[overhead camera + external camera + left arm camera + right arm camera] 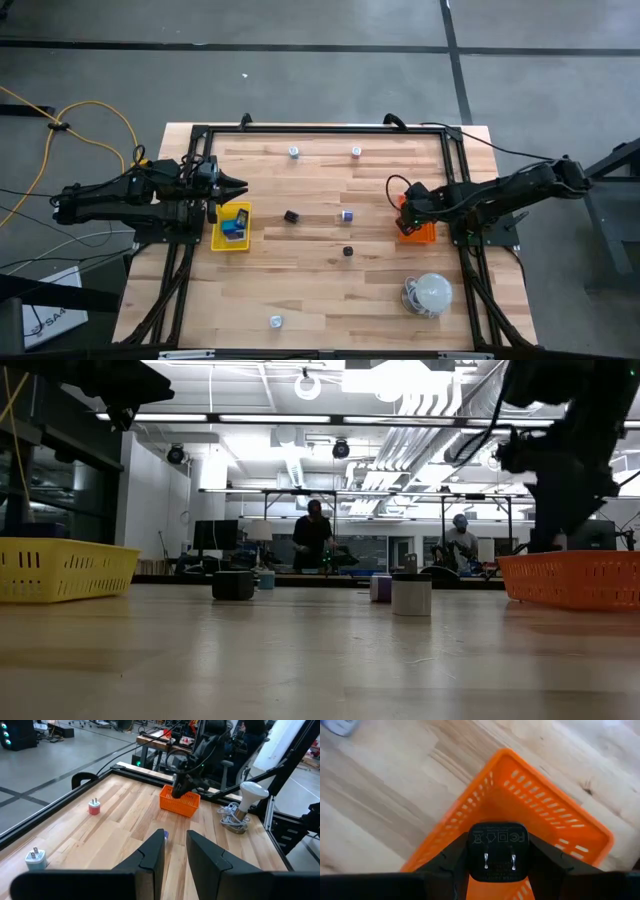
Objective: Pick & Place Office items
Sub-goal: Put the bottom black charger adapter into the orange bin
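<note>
I have the right pincer (497,870) over the orange tray (424,233) at the right side of the worktop (330,290), and its fingers are clamped on a black plug block (497,851), one on each side. In the right wrist view the block's two metal prongs face the camera and the tray's slotted walls lie straight beneath it.

My left pincer (175,855) sits at the left edge of the worktop, just beside the yellow tray (240,240). Its fingers stand almost together with only a narrow slit between them, and they hold nothing. From above I see a blue piece (233,229) lying in the yellow tray.

The other small items are scattered over the bare wood. Two white round bits (294,152) lie near the far rail, well apart from each other, and another white bit (276,321) lies near the front edge. A small black block (291,216) lies just right of the yellow tray, a purple piece (347,215) sits midway between the trays, and a second black block (348,251) lies a little nearer the front.

A white dome lamp (430,295) with its coiled cable rests near the front right corner.

In the low view, people (312,538) show in the room far behind the worktop.
</note>
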You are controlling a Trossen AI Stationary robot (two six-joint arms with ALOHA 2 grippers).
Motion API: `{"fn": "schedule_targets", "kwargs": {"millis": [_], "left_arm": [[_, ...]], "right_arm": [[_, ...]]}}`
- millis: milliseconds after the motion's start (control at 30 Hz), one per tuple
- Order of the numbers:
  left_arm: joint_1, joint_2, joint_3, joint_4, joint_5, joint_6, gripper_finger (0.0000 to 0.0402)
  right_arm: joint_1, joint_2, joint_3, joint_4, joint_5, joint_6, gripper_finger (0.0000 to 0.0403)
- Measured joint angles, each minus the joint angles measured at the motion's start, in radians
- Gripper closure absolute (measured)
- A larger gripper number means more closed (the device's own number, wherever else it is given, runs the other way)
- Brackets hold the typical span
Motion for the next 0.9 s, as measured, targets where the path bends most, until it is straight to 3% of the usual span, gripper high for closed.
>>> {"fn": "schedule_targets", "kwargs": {"millis": [400, 667, 900], "left_arm": [[0.0, 0.0, 0.0, 0.0, 0.0, 0.0, 0.0324], [0.0, 0.0, 0.0, 0.0, 0.0, 0.0, 0.0324], [0.0, 0.0, 0.0, 0.0, 0.0, 0.0, 0.0324]], "right_arm": [[0.0, 0.001, -0.126, 0.141, -0.043, 0.048, 0.0256], [0.0, 0.001, -0.134, 0.155, -0.058, 0.05, 0.0255], [0.0, 0.001, -0.134, 0.155, -0.058, 0.05, 0.0222]]}}
